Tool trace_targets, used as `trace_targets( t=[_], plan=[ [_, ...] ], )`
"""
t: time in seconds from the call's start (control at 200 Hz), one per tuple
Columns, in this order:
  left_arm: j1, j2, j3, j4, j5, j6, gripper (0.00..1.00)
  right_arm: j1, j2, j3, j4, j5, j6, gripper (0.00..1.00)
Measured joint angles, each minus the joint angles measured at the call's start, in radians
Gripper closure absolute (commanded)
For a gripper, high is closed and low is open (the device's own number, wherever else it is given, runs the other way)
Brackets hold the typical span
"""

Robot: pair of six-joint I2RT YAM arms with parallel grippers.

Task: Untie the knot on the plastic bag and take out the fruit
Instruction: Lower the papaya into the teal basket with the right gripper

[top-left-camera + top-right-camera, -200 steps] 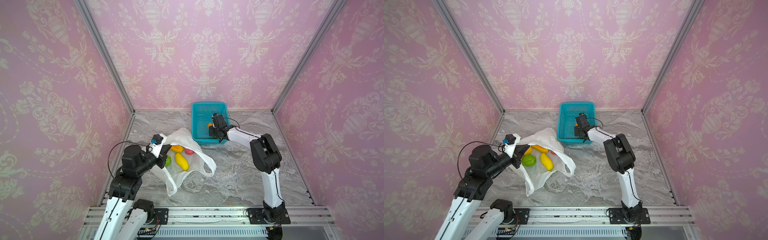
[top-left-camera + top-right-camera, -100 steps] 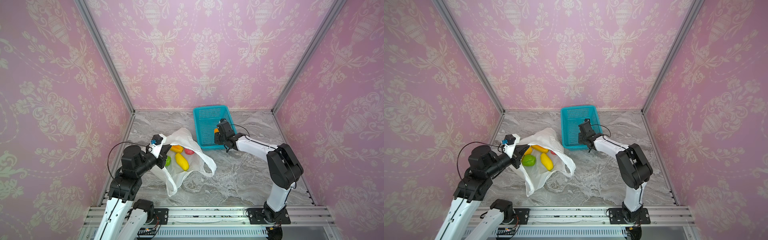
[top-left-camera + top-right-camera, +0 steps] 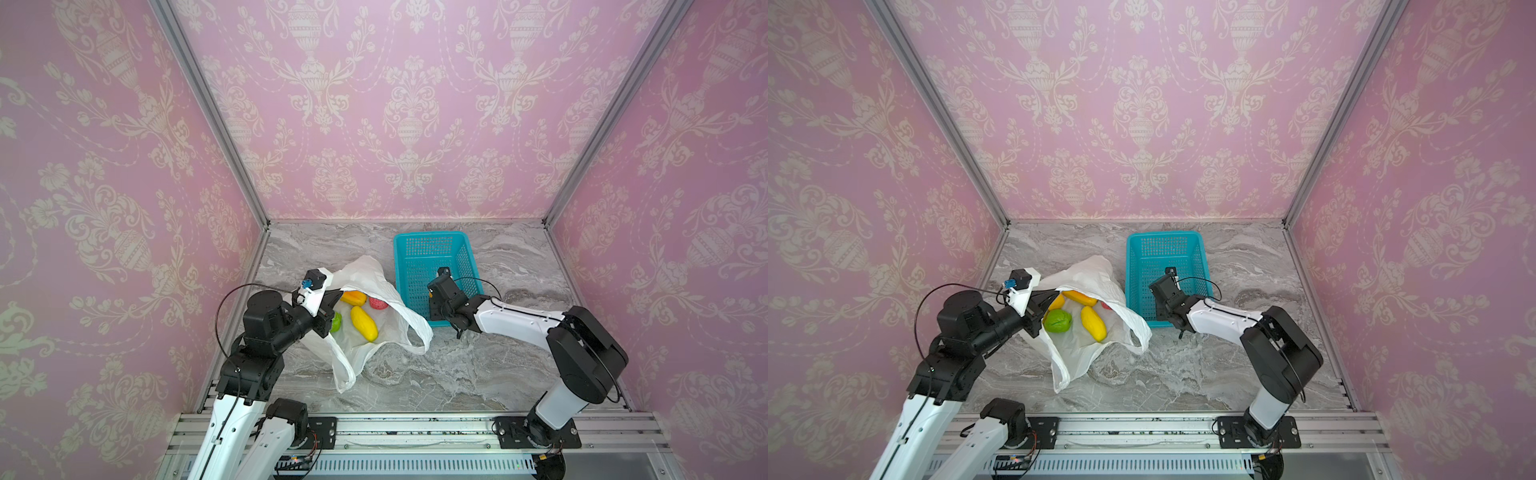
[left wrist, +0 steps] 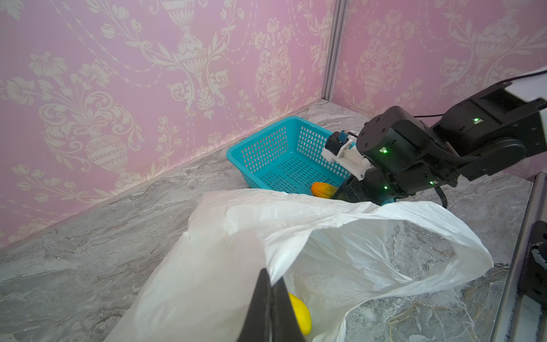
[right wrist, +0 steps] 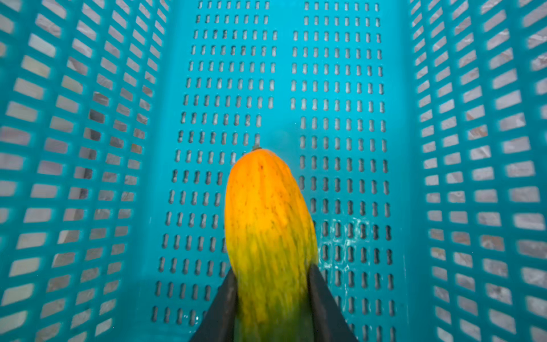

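Observation:
The white plastic bag (image 3: 376,272) (image 3: 1088,274) lies open-mouthed on the marble floor, and no knot shows. My left gripper (image 3: 331,297) (image 4: 270,277) is shut on the bag's rim and holds it up. Fruit lies inside: a yellow oblong one (image 3: 364,323) (image 3: 1093,323), an orange-yellow one (image 3: 353,297), a red-pink one (image 3: 378,302) and a green one (image 3: 1057,320). My right gripper (image 5: 272,274) (image 3: 434,301) is shut on an orange-green oblong fruit (image 5: 268,219) (image 4: 322,189), low over the near end of the teal basket (image 3: 428,236) (image 5: 74,148).
The basket (image 3: 1163,236) (image 4: 236,154) stands at the back, right of the bag, with nothing else inside it. Two loose handle loops (image 3: 345,370) trail toward the front rail. Pink walls close in left, back and right.
The right gripper has drawn the basket along toward the front with the fruet still held, its elbow swinging out to the right. The left arm and bag have not moved.

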Motion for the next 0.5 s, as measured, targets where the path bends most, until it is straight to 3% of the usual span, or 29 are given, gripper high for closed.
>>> trace_targets(
  t=[0.205, 0.5],
  plan=[
    [0.0, 0.0, -0.002, 0.0, 0.0, 0.0, 1.0, 0.023, -0.043, -0.04, 0.032, 0.045, 0.018, 0.78],
    [0.0, 0.0, -0.005, 0.0, 0.0, 0.0, 1.0, 0.008, -0.063, -0.09, 0.058, 0.12, 0.021, 0.7]
  ],
)
